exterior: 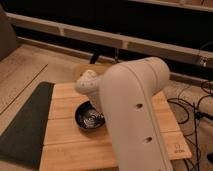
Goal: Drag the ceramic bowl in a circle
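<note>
Camera view.
A: Where's the round shallow dark blue-black glossy ceramic bowl (pixel 87 121)?
B: On the pale slatted wooden table (pixel 65 146), 9 o'clock of the bulky white arm (pixel 136 115).
A: Gripper (pixel 96 106)?
B: At the bowl's 1 o'clock rim; its grip state, can't tell.

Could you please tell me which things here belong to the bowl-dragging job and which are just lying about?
Part of the job:
ceramic bowl, on the wooden table
gripper, down at the bowl's far right rim

Just lying about:
dark mat, left of the table
cables, on the floor at right
tan round object, behind the arm
</note>
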Tool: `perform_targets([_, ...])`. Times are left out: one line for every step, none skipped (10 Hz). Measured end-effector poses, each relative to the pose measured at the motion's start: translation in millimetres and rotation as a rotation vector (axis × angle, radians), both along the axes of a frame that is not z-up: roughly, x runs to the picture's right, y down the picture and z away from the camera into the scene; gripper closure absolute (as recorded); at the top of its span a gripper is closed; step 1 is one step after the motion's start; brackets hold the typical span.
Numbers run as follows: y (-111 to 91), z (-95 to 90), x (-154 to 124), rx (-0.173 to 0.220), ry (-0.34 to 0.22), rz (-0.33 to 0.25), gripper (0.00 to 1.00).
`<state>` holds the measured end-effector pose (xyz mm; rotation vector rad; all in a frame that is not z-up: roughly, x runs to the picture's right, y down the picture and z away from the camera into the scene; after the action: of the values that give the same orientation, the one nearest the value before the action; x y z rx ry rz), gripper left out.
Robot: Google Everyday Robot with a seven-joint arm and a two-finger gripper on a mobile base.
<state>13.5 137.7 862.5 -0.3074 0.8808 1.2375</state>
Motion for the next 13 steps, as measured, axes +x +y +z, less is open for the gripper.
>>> perform_targets([-4.5, 9.5, 2.6, 0.006, 0.029, -0.021, 0.8])
perform_targets([-8.0, 18.0, 1.3, 0.011, 0.042, -0.036, 0.8])
perform_targets([-13.5, 31.9, -6.7, 0.018, 0.042, -0.063, 0.8])
perform_targets([-18.7, 42.5, -14.7, 0.028, 0.034, -0.082, 0.8])
perform_targets([-26.6, 51.0, -25.2, 0.045, 0.02, -0.095, 0.8])
perform_targets([-33.2, 56.1, -33.6, 0.061, 0.004, -0.105, 0.8])
perform_targets([-47.0, 64.6, -61.0, 0.1, -0.059, -0.11, 0.8])
perform_targets([-48.7, 64.8, -70.6, 0.11, -0.084, -0.105, 0.8])
perform_targets([-47.8, 61.6, -84.8, 0.12, -0.129, -0.094, 0.8])
perform_targets([-44.5, 57.4, -93.0, 0.124, -0.155, -0.081, 0.8])
perform_targets([-38.0, 51.3, -99.6, 0.122, -0.181, -0.071, 0.8])
perform_targets([-29.6, 44.4, -103.9, 0.111, -0.203, -0.07, 0.8])
perform_targets([-19.3, 35.8, -108.0, 0.095, -0.224, -0.075, 0.8])
